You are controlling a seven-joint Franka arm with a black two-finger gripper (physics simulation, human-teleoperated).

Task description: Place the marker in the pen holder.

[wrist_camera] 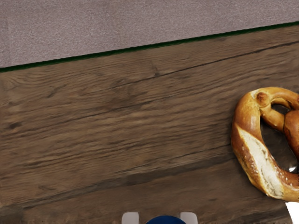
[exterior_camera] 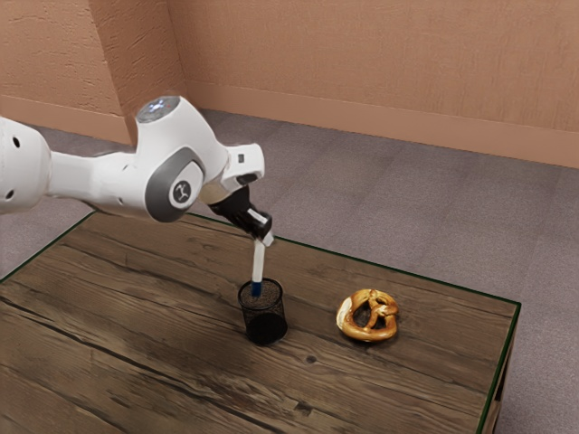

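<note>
Gripper's [exterior_camera: 265,239] closed on the marker [exterior_camera: 258,262] just left of the exterior view's centre, blue end down in the holder's [exterior_camera: 266,326] mouth (pretzel's [exterior_camera: 346,320] sitting nearby, lower right of the frame, lol).

**Glossy golden-brown pretzel [wrist_camera: 247,121] lies on dark wooden tabletop [wrist_camera: 117,121]**

The pretzel, cut off by the picture's edge, has a pale, floury split along its crust. Dark grain lines cross the planks. A thin green border [wrist_camera: 140,48] edges the table, with mauve-grey carpet [wrist_camera: 70,28] beyond it. The rounded blue end of the marker [wrist_camera: 166,220] shows between two pale, blunt fingertips [wrist_camera: 130,218], well apart from the pretzel. A plain white shape [wrist_camera: 294,211], unclear, appears beside the pretzel.
</note>
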